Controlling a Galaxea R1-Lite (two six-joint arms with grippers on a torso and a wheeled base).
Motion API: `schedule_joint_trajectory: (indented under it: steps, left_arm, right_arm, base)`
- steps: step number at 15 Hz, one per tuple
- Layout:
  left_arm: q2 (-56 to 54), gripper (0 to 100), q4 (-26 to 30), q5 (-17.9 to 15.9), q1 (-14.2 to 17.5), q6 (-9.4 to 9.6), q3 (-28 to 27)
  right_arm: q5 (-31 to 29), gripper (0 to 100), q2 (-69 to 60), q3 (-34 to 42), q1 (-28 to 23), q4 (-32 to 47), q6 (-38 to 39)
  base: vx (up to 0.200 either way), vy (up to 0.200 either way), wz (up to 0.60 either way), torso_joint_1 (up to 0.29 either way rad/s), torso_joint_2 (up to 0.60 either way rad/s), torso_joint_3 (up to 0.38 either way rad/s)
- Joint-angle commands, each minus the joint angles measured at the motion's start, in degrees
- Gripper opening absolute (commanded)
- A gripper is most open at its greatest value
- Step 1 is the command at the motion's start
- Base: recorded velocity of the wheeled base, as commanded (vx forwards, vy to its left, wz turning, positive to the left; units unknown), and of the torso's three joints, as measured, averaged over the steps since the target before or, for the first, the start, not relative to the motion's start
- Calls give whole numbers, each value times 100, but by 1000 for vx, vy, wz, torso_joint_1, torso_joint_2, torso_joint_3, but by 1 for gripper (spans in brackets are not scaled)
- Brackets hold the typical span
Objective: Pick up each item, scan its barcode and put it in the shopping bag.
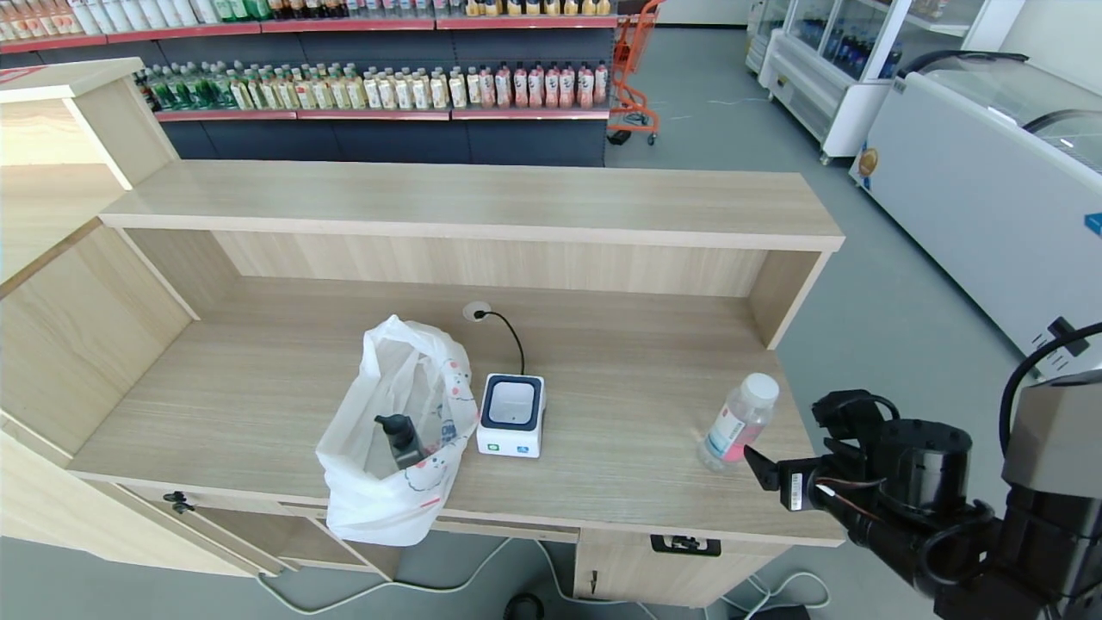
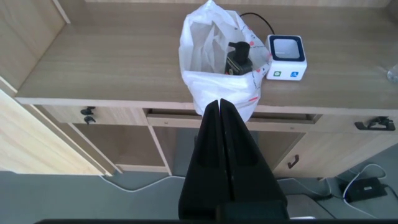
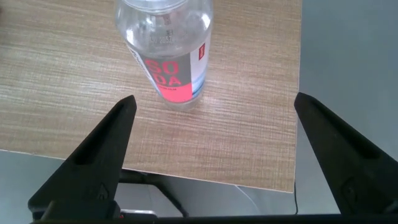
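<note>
Off the near right corner of the pale wooden counter [image 1: 258, 387], found the right gripper [image 3: 214, 102] spread wide and empty. Saw the clear plastic bottle with white cap and pink-and-white label [image 1: 739, 419] standing upright just ahead, touching neither finger. Noted the left gripper [image 2: 219, 124] clenched on nothing, out in front of the counter, pointed toward the white plastic shopping bag [image 2: 217, 81]. Saw that bag sagging over the front edge, with a dark pump bottle [image 1: 400, 439] inside, probably upright, though veiled by plastic. Spotted the white box scanner with dark-framed window [image 1: 512, 413] just beside the bag, between it and the clear bottle. Traced its black cable [image 1: 514, 340] back to a round port [image 1: 476, 311].
</note>
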Motion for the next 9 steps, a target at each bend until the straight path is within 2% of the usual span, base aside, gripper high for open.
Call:
schedule_joint_trajectory:
  steps: [1, 9]
  left_arm:
    - [-2, 0, 2, 0, 1, 2, 1]
    - [-2, 0, 2, 0, 1, 2, 1]
  right_arm:
    - [0, 100, 82, -87, 30, -3, -3]
    - [0, 100, 416, -509, 39, -56, -3]
  base:
    - [0, 0, 0, 0, 0, 0]
    - [0, 0, 0, 0, 0, 0]
